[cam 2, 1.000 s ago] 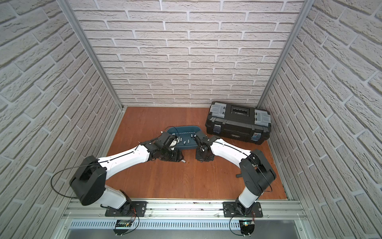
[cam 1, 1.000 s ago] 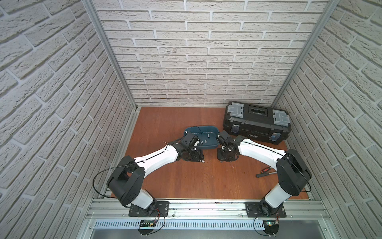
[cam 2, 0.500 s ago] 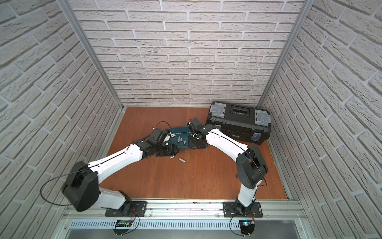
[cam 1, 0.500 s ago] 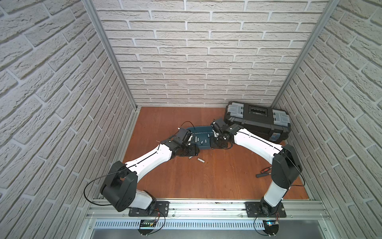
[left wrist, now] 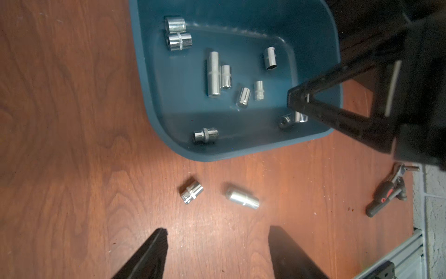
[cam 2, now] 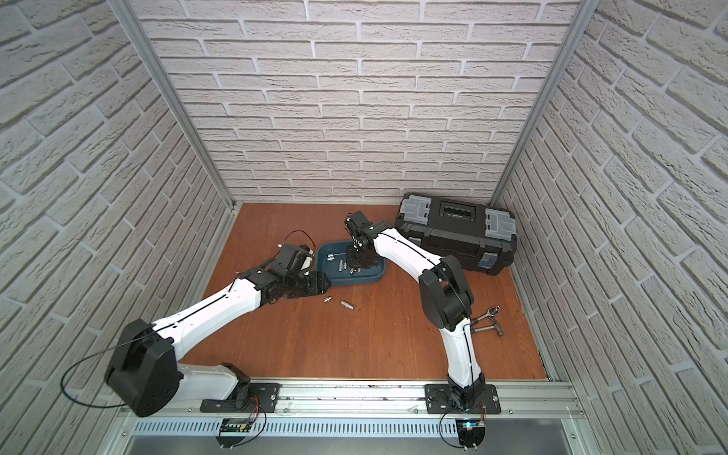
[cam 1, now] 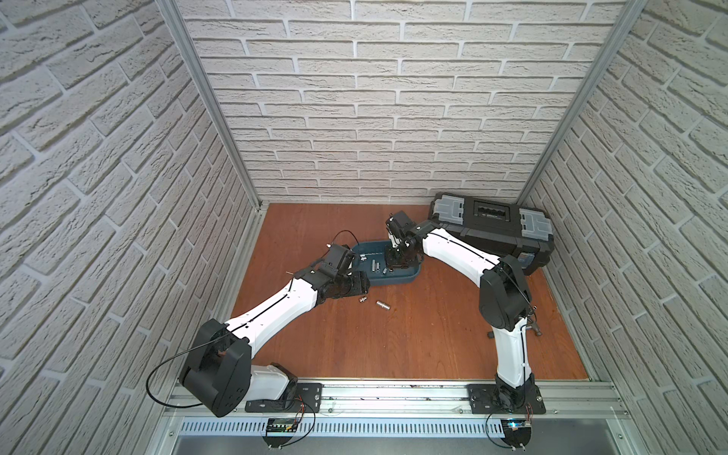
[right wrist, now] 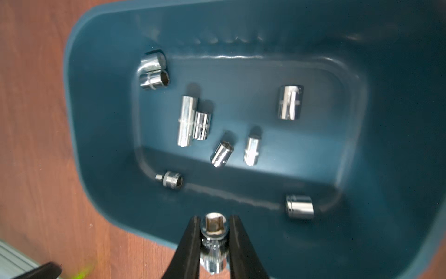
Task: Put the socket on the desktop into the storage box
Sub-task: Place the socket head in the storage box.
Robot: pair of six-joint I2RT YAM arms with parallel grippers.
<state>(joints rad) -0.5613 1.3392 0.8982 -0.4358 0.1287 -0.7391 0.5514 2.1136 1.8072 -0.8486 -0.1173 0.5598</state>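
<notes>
The teal storage box [cam 1: 398, 280] [cam 2: 354, 280] sits mid-desktop [cam 1: 394, 346] with several chrome sockets lying in it. My right gripper [right wrist: 214, 221] [cam 1: 396, 262] hangs over the box's near wall [right wrist: 101, 145], shut on a small chrome socket [right wrist: 214, 238] held end-on. Two more sockets lie on the wood just in front of the box: a short one [left wrist: 191, 190] [cam 1: 362, 300] and a longer one [left wrist: 242, 199] [cam 1: 382, 305]. My left gripper [left wrist: 218, 232] [cam 2: 323, 283] stands open and empty, a little short of these two.
A black toolbox [cam 1: 492, 232] stands at the back right, behind the right arm. A ratchet and a hammer [cam 2: 488, 319] lie on the wood at the right. The aluminium rail [cam 1: 394, 394] runs along the front edge. Brick walls close three sides.
My right gripper carried its socket from the wood in front of the box to over the box. My left gripper drew back, opening wider and uncovering the two loose sockets.
</notes>
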